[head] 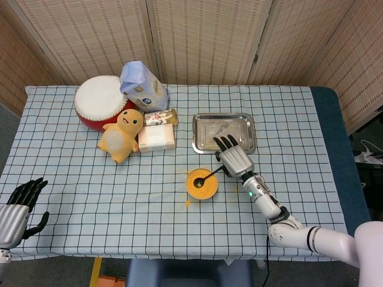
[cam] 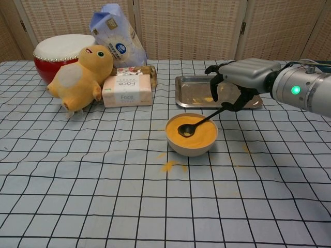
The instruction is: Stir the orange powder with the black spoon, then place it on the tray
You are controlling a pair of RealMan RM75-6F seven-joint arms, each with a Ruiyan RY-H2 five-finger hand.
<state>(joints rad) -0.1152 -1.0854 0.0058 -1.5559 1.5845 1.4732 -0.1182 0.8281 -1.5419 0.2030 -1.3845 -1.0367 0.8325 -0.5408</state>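
Head view: right hand (head: 235, 160) at frame centre-right, just below the steel tray (head: 224, 133), fingers open at the handle of the black spoon (head: 207, 177); spoon bowl lies in the orange powder (head: 201, 184) of the small bowl (head: 201, 192). Left hand (head: 18, 206) at lower left edge, holding nothing, fingers spread.

Chest view: right hand (cam: 243, 77) right of centre, fingers open, thumb at the end of the spoon (cam: 198, 123) handle; spoon slants down-left into the powder (cam: 196, 133). Spilled powder (cam: 170, 166) on the checked cloth (cam: 103, 196) below the bowl (cam: 190, 148)
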